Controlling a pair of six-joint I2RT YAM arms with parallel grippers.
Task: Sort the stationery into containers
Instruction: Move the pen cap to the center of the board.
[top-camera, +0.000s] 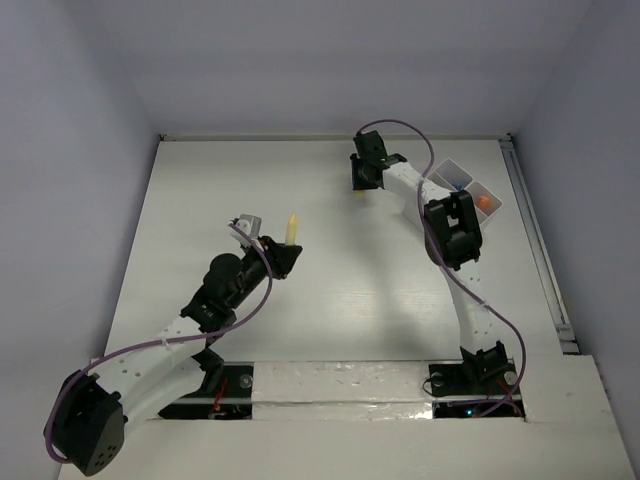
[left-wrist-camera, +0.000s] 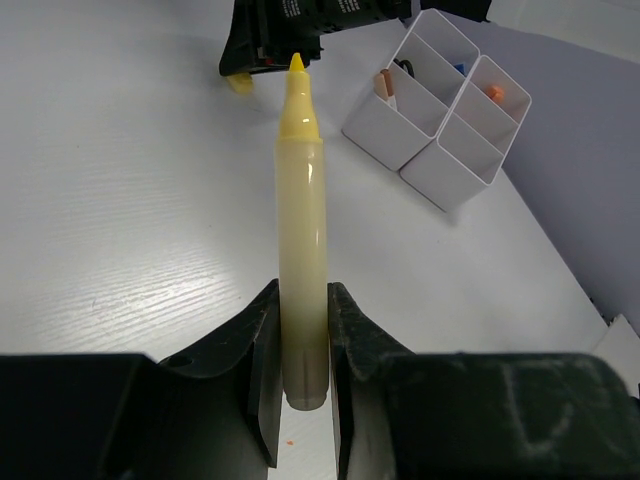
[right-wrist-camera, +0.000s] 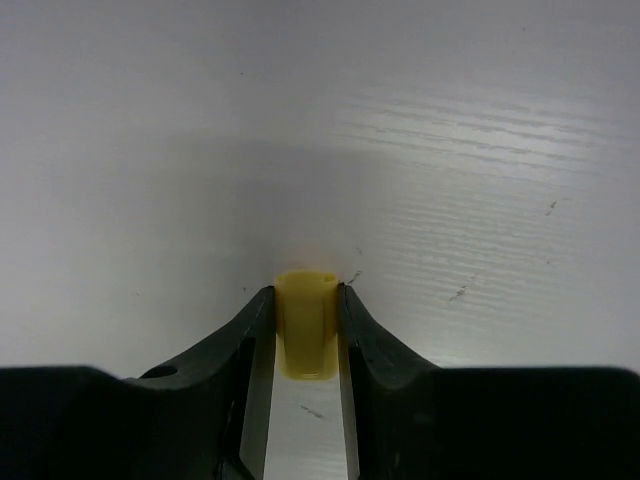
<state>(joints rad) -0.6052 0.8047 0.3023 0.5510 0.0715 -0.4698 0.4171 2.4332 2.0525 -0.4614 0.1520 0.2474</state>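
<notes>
My left gripper (top-camera: 283, 255) is shut on a pale yellow tube, an uncapped marker (top-camera: 291, 230), held above the table with its yellow tip pointing away; in the left wrist view the marker (left-wrist-camera: 302, 250) sits between the fingers (left-wrist-camera: 262, 350). My right gripper (top-camera: 362, 185) is shut on the marker's yellow cap (right-wrist-camera: 305, 320), low over the table at the back; the cap also shows in the left wrist view (left-wrist-camera: 240, 83). The white organiser tray (top-camera: 450, 168) stands at the back right, to the right of the right gripper.
The organiser's compartments (left-wrist-camera: 400, 135) hold an orange-brown piece (left-wrist-camera: 385, 85), an orange bit (left-wrist-camera: 494, 92) and something blue (left-wrist-camera: 459, 69). The right arm's forearm (top-camera: 455, 230) crosses in front of the tray. Walls close the table on three sides.
</notes>
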